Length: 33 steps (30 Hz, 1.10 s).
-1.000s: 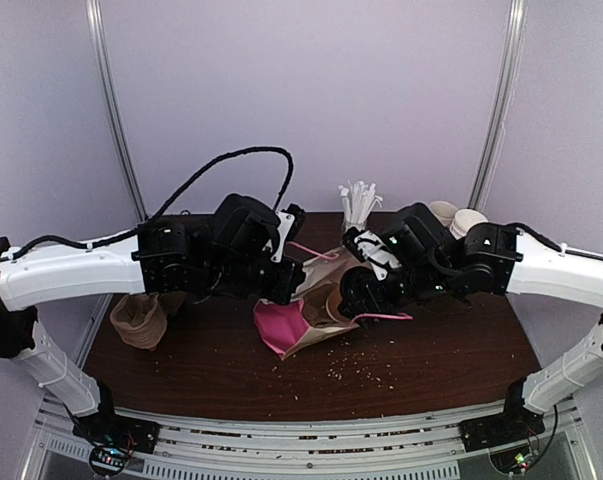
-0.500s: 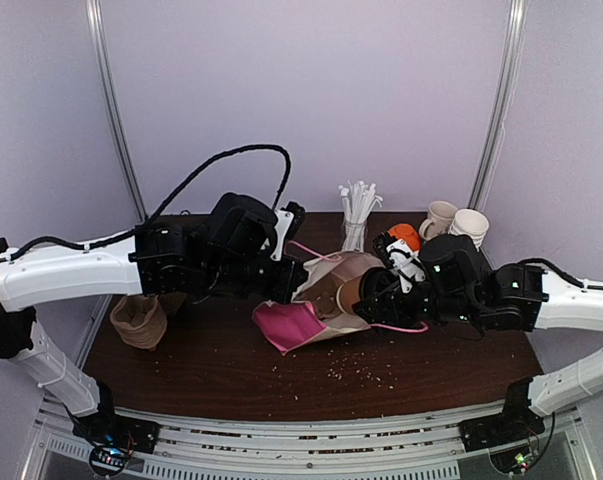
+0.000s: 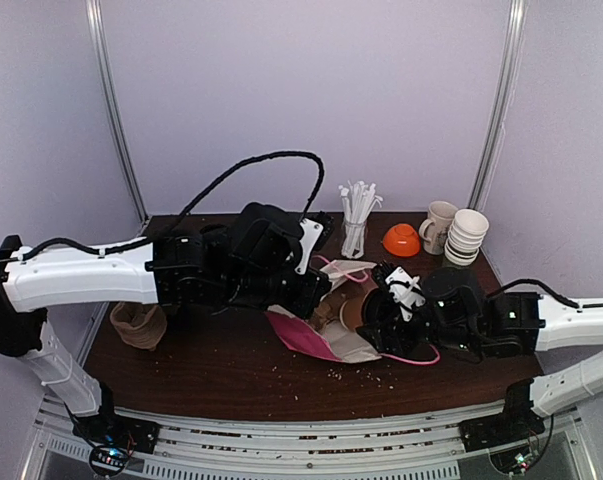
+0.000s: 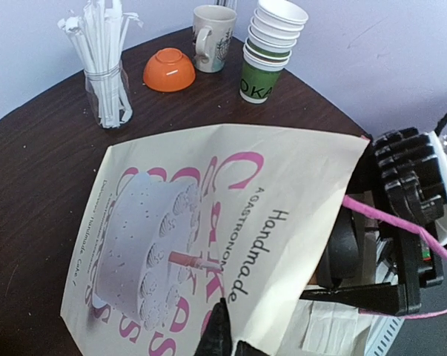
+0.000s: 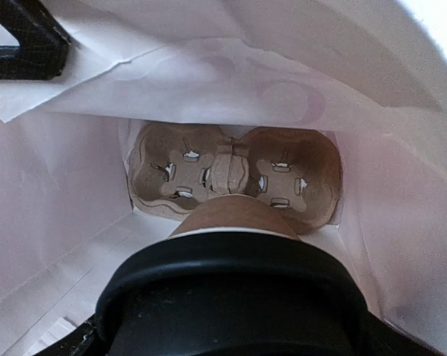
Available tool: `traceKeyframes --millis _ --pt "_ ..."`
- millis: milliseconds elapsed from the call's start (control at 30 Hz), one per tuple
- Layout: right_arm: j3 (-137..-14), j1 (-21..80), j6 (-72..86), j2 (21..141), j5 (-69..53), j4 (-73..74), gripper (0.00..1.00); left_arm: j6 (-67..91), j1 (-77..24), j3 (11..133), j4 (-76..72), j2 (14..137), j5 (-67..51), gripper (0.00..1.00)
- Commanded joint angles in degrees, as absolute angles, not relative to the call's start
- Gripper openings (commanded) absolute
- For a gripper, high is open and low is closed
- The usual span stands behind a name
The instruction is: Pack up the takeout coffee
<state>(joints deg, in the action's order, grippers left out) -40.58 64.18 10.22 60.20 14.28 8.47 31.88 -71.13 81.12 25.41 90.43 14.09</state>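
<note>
The left fingers point(image 4: 219, 335) pinch shut on the edge of the paper bag point(image 4: 282, 170), printed "Handmade" in black over pink lettering. The right fingers point(image 3: 371, 318) grip the coffee cup point(image 5: 230, 220) inside the bag's mouth, above a cardboard carrier point(image 5: 164, 174). A green cup point(image 4: 259, 78) on the bench point(image 4: 30, 163) reads "OKA".

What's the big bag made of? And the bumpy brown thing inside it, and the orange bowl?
The bag looks like thin matte paper: it creases and carries printed pink lettering. The brown tray inside looks like molded cardboard pulp, rough and dull, with punched cup holes. The orange bowl is smooth with a slight shine, probably plastic, though glazed ceramic is possible.
</note>
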Motion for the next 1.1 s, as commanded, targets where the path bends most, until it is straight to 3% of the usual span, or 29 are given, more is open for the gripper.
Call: traceKeyframes --millis 0,600,1067 --pt "-36.4 64.8 9.7 56.7 19.5 1.7 0.8 28.2 -73.6 80.4 20.7 90.4 15.0 0.0" --pt "-34.5 66.7 10.2 52.9 22.0 -1.1 0.79 33.2 -74.6 80.8 21.8 90.5 21.7 0.0" --pt "-46.1 67.3 4.8 58.6 17.4 10.7 0.78 45.1 -71.7 86.6 24.5 91.0 22.0 0.0"
